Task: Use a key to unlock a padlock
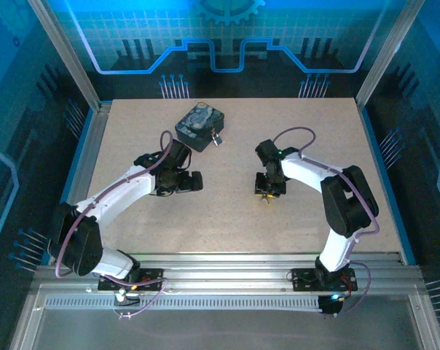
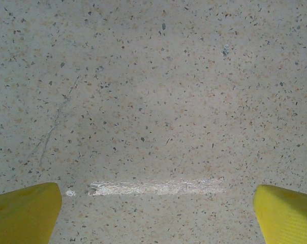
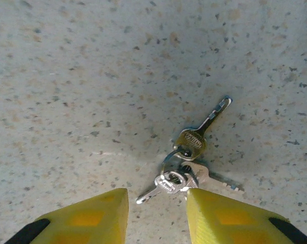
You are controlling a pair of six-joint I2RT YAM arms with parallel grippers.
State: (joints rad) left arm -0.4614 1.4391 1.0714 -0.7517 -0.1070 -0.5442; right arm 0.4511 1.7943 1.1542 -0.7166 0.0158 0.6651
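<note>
The key point(image 3: 190, 143) is one of a small bunch of three on a ring, lying flat on the speckled table. My right gripper point(image 3: 157, 206) hovers just over the bunch, its yellow fingertips point(image 3: 95, 218) apart. The nearest key's blade lies in the gap, and nothing is gripped. From above, the right gripper point(image 1: 267, 191) points down at the key point(image 1: 265, 200) right of centre. The tiny silvery padlock point(image 1: 217, 138) rests against the right side of the dark blue box point(image 1: 198, 125). My left gripper point(image 1: 196, 181) stands wide open below that box, over bare table point(image 2: 153, 101).
A white scuff mark point(image 2: 156, 187) runs across the table between the left fingertips point(image 2: 24, 211). Aluminium rails point(image 1: 89, 157) frame the table on both sides and along the near edge. Open table surface lies between the two arms.
</note>
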